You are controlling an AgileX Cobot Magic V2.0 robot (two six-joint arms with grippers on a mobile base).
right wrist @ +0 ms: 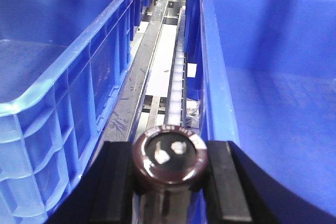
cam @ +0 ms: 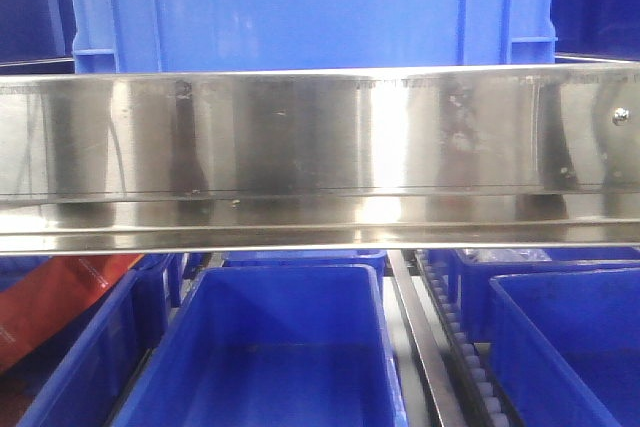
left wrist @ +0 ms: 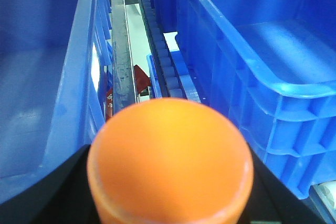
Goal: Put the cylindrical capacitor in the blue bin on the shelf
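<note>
The cylindrical capacitor [left wrist: 169, 163], orange with a rounded end, fills the bottom of the left wrist view. My left gripper [left wrist: 169, 182] is shut on it, its black fingers [left wrist: 47, 195] showing at both sides. It hangs over the gap between two blue bins [left wrist: 79, 77] [left wrist: 247, 72]. My right gripper [right wrist: 169, 169] is shut on a dark brown cylinder [right wrist: 169, 155] with two metal terminals on its end, above the steel roller track [right wrist: 178, 77]. The shelf [cam: 320, 147] crosses the front view as a broad shiny rail. Neither gripper shows in the front view.
A blue bin [cam: 310, 7] stands on the tier above the rail, and several more [cam: 290, 269] sit below it. Blue bins [right wrist: 79, 61] [right wrist: 212, 77] flank the right gripper. A red-orange object [cam: 50, 307] lies at the lower left.
</note>
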